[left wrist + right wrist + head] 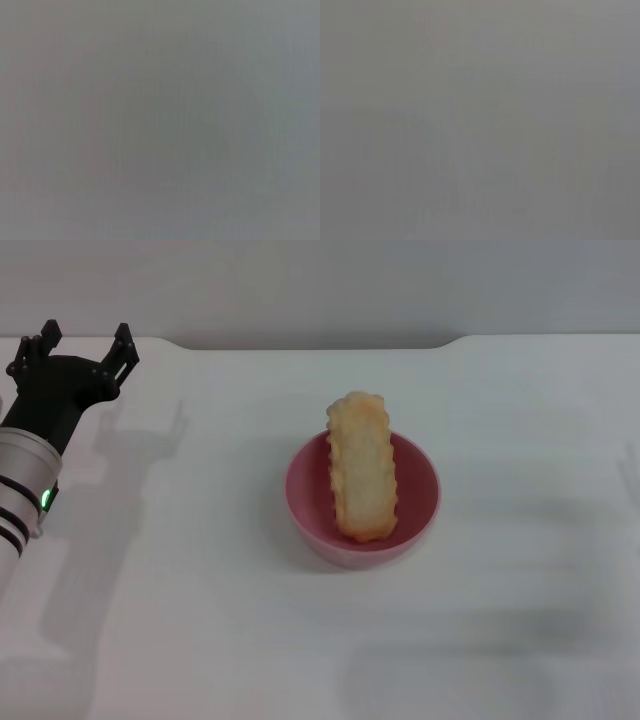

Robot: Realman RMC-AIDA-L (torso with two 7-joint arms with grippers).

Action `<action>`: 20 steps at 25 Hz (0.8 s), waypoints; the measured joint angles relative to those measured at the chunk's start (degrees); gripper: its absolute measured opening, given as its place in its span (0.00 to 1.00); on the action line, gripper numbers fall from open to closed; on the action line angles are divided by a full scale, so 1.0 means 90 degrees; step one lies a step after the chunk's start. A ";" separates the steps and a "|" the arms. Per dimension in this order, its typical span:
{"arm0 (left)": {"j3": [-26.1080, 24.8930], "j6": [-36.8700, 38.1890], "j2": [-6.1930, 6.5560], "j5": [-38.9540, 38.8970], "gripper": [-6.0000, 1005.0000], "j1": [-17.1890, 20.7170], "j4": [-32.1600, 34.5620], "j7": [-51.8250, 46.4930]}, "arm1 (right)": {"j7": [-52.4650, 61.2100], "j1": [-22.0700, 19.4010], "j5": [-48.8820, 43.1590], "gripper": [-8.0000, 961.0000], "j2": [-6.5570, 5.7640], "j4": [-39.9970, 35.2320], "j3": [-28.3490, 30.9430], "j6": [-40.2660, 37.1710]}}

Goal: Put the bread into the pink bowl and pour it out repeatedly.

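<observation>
Nearest to you in the head view is a bare stretch of the white table [200,640], crossed only by soft grey shadows. Beyond it, near the middle of the table, stands the pink bowl [420,515], upright on its base. Locate the bread [362,468] inside this bowl: it lies lengthwise across the opening, pale rough side up, with its near end down inside the bowl against the near wall and its far end rising over the far rim. Nothing else touches the bowl or the bread, and nothing stands between them and the arm.

Find the left gripper [80,340] at the far left of the table, well apart from the bowl. Its two black fingers are spread apart and hold nothing. Behind it you see the black wrist housing and the silver arm segment, which carries a small green indicator light [45,501]. The arm casts a shadow on the table just beside it.

Note that the right arm does not appear in the head view. Both wrist views show only a uniform grey field; no object can be identified in either.

No brand, label or readable writing appears on the bowl, the bread, the arm or the table.
</observation>
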 joint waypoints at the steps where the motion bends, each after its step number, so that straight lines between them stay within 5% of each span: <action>1: 0.0006 0.0011 0.0000 0.0000 0.85 0.0002 -0.0001 0.0000 | 0.0001 0.0000 -0.0001 0.83 -0.0001 0.0002 0.0000 -0.0005; 20: 0.0102 0.0181 0.0010 0.0005 0.85 0.0087 -0.0011 -0.0081 | 0.0311 0.0180 -0.0026 0.83 -0.0003 0.0131 0.0012 0.0147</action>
